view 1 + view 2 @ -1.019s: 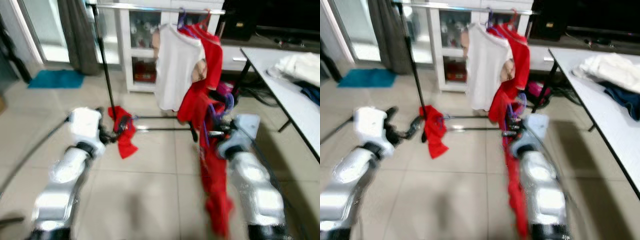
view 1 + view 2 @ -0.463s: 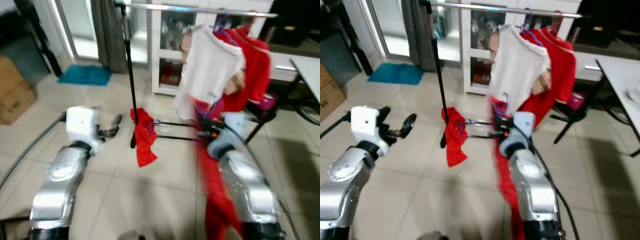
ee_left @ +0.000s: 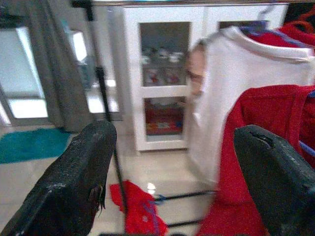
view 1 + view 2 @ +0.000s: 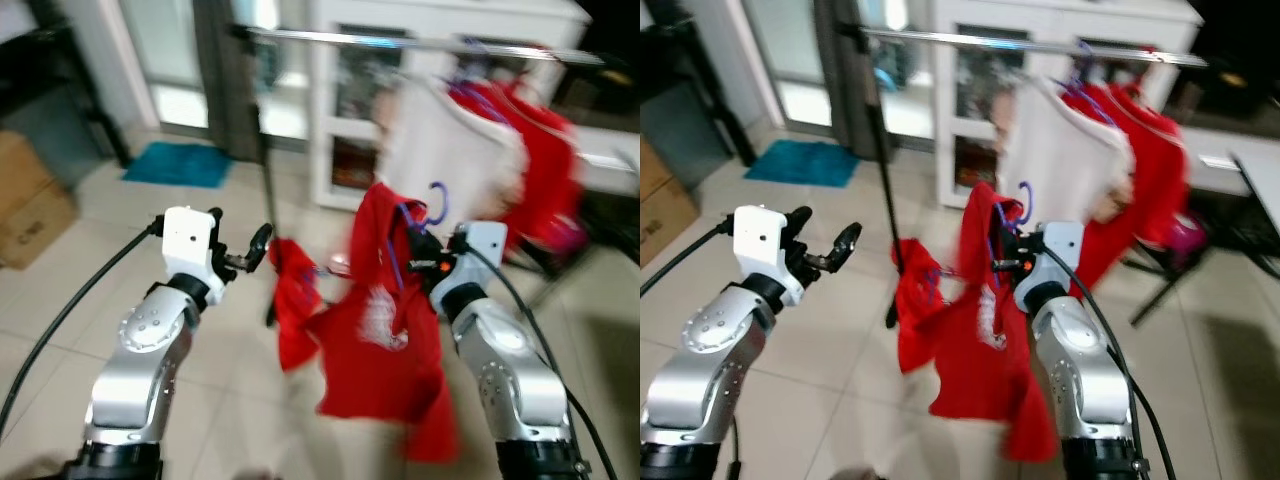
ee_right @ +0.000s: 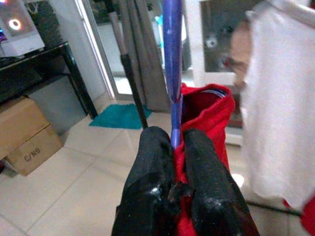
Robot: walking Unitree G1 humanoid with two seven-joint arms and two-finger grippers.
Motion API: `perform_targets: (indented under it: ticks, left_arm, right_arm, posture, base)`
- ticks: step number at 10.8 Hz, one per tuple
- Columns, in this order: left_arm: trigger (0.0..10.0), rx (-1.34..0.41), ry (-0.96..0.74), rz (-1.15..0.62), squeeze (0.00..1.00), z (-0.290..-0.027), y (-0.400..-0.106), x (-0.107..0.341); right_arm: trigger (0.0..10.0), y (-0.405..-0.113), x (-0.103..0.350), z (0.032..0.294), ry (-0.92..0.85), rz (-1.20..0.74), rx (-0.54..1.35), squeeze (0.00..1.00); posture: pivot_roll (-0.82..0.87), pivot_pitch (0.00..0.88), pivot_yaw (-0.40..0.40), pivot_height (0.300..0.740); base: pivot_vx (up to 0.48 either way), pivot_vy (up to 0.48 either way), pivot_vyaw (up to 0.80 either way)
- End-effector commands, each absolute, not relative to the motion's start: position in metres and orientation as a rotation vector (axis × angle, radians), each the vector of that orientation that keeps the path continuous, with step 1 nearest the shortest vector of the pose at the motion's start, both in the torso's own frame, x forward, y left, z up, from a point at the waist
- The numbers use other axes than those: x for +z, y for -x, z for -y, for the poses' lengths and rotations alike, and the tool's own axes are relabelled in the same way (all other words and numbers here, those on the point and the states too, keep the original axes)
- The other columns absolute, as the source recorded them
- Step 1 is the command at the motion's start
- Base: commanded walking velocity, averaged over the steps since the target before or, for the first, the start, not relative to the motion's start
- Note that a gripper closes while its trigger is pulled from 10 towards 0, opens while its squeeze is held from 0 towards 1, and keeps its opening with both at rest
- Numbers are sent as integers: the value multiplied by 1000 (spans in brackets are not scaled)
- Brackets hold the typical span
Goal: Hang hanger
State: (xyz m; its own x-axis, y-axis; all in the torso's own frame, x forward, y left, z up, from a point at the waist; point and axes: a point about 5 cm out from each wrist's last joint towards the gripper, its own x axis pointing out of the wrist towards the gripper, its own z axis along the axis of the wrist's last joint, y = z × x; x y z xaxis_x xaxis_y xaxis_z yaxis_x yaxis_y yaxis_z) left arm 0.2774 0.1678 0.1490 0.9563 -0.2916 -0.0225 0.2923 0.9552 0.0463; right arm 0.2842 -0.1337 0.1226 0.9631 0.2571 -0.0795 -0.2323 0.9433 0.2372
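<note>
My right gripper [image 5: 171, 162] pinches the stem of a purple hanger [image 4: 1023, 205], its hook curling above a red shirt [image 4: 985, 340] that drapes from it at the centre of the frame, in front of the clothes rail [image 4: 1040, 45]. On that rail, upper right, I count two more garments: one white shirt [image 4: 1065, 160] and one red garment [image 4: 1150, 150] behind it. One more red cloth [image 4: 912, 310] sits low by the rail's black upright pole [image 4: 880, 170]. My left gripper [image 4: 825, 245] hangs at mid left, its two fingers [image 3: 81, 182] spread wide and holding nothing. One cardboard box [image 4: 30, 215] sits at far left.
</note>
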Motion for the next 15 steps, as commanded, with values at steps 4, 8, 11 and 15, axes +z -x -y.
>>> perform_targets:
  ticks: [4,8,11,15]
  left_arm:
    - [10000,-316,-59,-7,0,-167,-274,151]
    - [10000,-279,-47,-20,0,-168,-282,147]
    - [10000,-344,8,-23,0,-156,-279,149]
    - [10000,-383,-50,-54,0,-157,-278,147]
  right_arm:
    - [10000,-285,130,126,-210,-87,299,0]
    - [10000,-286,125,133,-146,-101,312,0]
    - [10000,-284,122,132,-150,-124,304,0]
    - [10000,-287,138,132,-163,-61,354,0]
  posture:
    - [-13,0,-11,740]
    - [-17,0,-24,740]
    - [-21,0,-31,740]
    - [-12,0,-14,740]
  base:
    - [478,0,0]
    - [466,0,0]
    - [416,0,0]
    - [87,0,0]
